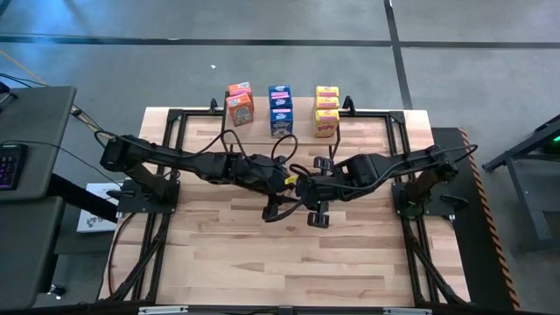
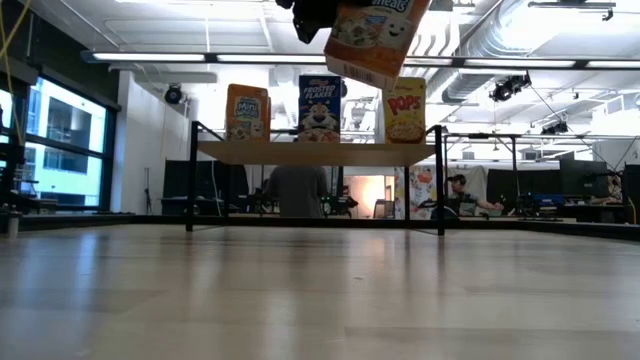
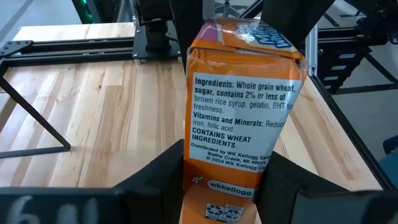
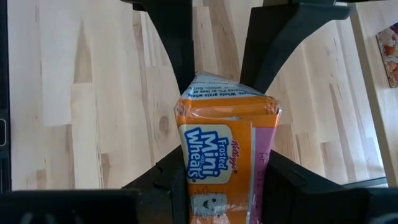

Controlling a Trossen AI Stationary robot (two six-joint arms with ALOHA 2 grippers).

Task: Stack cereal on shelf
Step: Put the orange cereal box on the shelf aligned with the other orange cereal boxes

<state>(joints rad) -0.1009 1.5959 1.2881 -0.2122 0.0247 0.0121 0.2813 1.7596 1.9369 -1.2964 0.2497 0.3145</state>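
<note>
While clamped in both grippers' jaws above the table point(image 1: 262, 262), an orange Frosted Mini-Wheats box point(image 4: 227, 158), Kellogg's-branded.

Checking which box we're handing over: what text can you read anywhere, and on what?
"Frosted Mini Wheats", "Kellogg's": front of held orange box, both grippers shut on it.
"Ingredients: Whole grain wheat, sugar...", "CONTAINS WHEAT INGREDIENTS": its side panel.
"Mini": orange box on shelf.
"FROSTED FLAKES": blue box on shelf.
"POPS": yellow box on shelf.
Finer print on shelf boxes: too small.
</note>
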